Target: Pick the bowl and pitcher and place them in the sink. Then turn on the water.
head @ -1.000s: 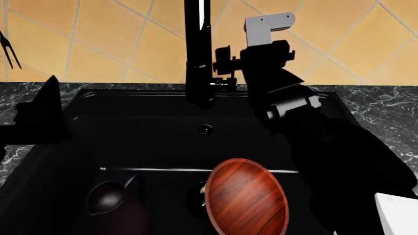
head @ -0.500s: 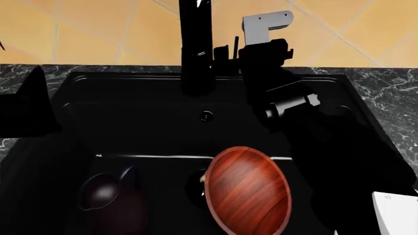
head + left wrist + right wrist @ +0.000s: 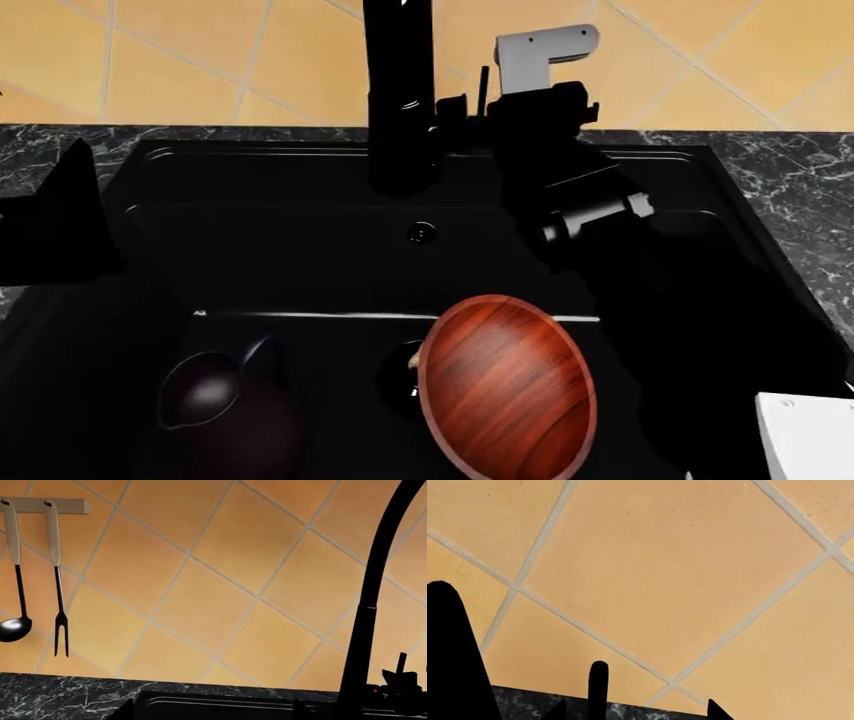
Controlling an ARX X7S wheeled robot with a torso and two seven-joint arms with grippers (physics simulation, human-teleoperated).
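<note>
Right gripper (image 3: 461,112) beside faucet (image 3: 400,90), opening unclear, left gripper unseen, bowl (image 3: 507,400) in sink (image 3: 267,240)

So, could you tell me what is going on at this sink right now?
A two-armed robot is working over the sink. The bowl and the pitcher already lie in the basin, and neither gripper holds them. The right gripper is up beside the faucet, by its handle at the back of the sink. No water shows under the spout. The left arm hangs over the sink's left edge.
</note>
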